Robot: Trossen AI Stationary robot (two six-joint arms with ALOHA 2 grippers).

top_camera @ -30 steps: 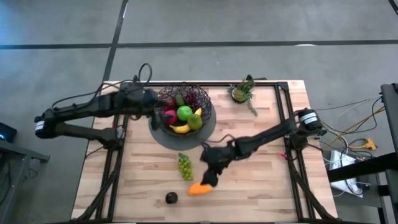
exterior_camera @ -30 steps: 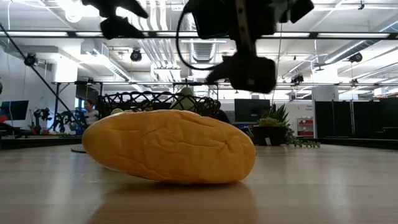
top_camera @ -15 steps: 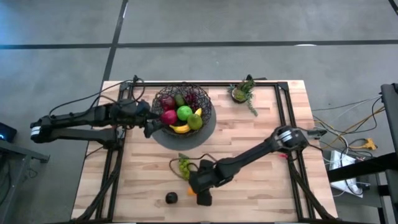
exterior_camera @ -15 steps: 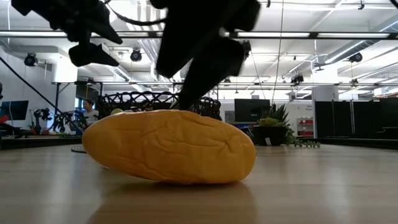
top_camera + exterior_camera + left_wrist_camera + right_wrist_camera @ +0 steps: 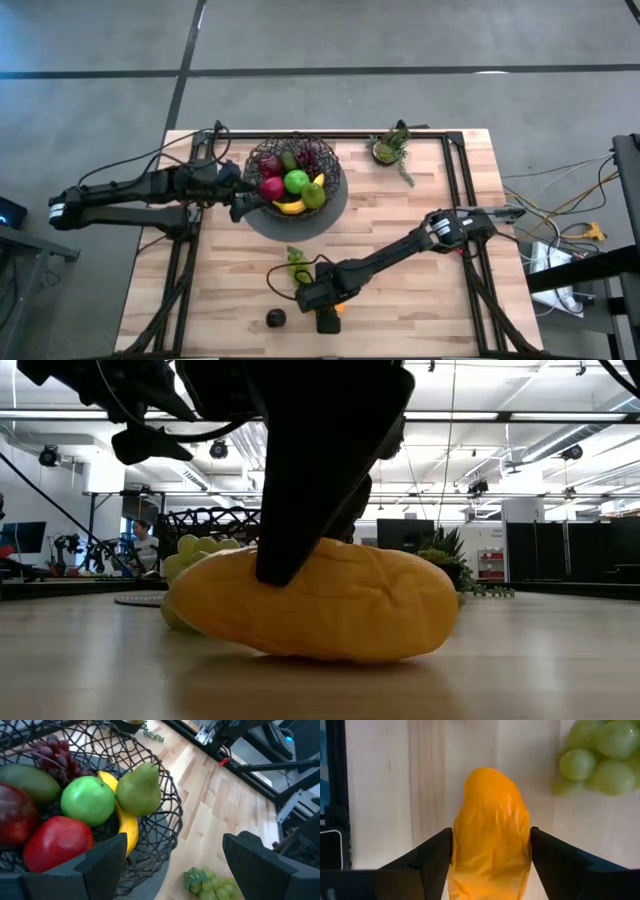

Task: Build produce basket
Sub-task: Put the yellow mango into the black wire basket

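The orange fruit [image 5: 490,820], long and wrinkled, lies on the wood near the table's near edge, under my right gripper [image 5: 325,304]; it fills the low view [image 5: 330,605]. Green grapes [image 5: 297,266] lie just beyond it, and a dark avocado [image 5: 275,318] sits to its left. The dark wire basket [image 5: 322,160] stands on a grey disc and holds red and green apples, a banana, a pear and purple grapes. My left gripper [image 5: 175,845] hovers open beside the basket's left rim [image 5: 170,795], touching nothing. My right gripper pinches the orange fruit between its two fingers [image 5: 437,860], which lie on the fruit's two long sides [image 5: 462,850], across its length. The fingers come from above, pointing down. The fruit rests on the table, slightly tilted [image 5: 300,650].
A small potted plant [image 5: 388,148] stands at the table's far right. Black frame rails [image 5: 455,190] run along the table's left and right sides. Bare wood lies to the right of the orange fruit.
My right gripper has swung toward the table's near-left and come down over the orange fruit, and its fingers now stand on both sides of it. The fruit has shifted and tipped a little on the table. My left gripper has sunk a little beside the basket's left rim.
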